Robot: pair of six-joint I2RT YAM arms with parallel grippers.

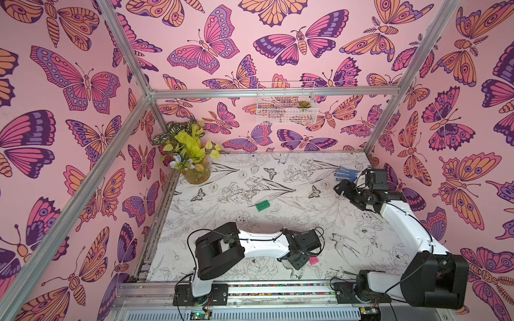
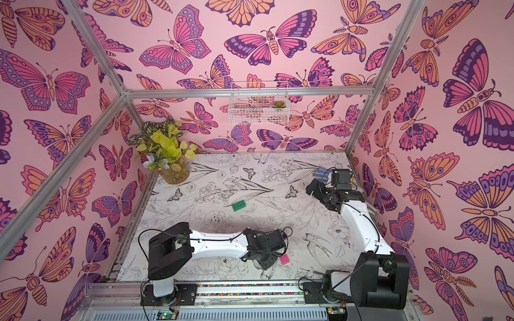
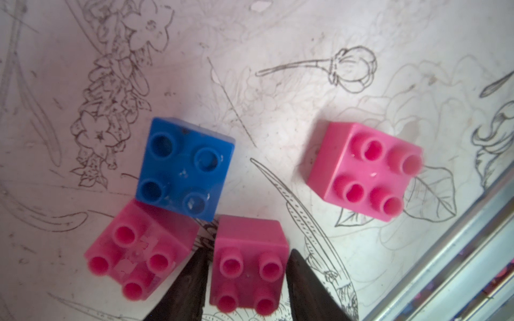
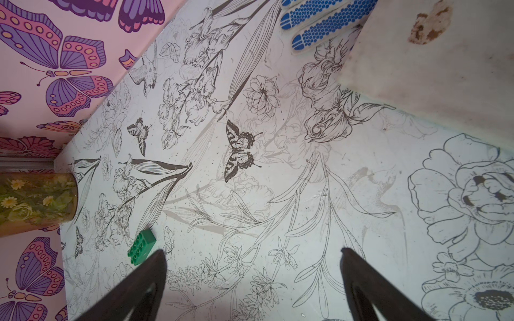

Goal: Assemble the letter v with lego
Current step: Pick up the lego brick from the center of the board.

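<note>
In the left wrist view, my left gripper (image 3: 249, 250) straddles a pink square brick (image 3: 247, 278) that rests on the table. One fingertip (image 3: 299, 278) touches the brick's side and a thin gap shows at the other. A blue square brick (image 3: 183, 166) leans over a second pink brick (image 3: 139, 250) beside it. A third pink brick (image 3: 364, 169) sits apart. The longer green brick (image 1: 262, 205) (image 4: 141, 247) lies alone mid-table. At the far right my right gripper (image 4: 252, 250) (image 1: 340, 189) hangs open and holds nothing. No letter v is joined.
A blue dotted glove (image 1: 346, 173) lies by the right gripper near the back right. A vase of flowers (image 1: 194, 166) stands in the back left corner. A wire basket (image 1: 286, 111) hangs on the back wall. The table's metal front rail (image 3: 459, 250) runs close to the pink bricks.
</note>
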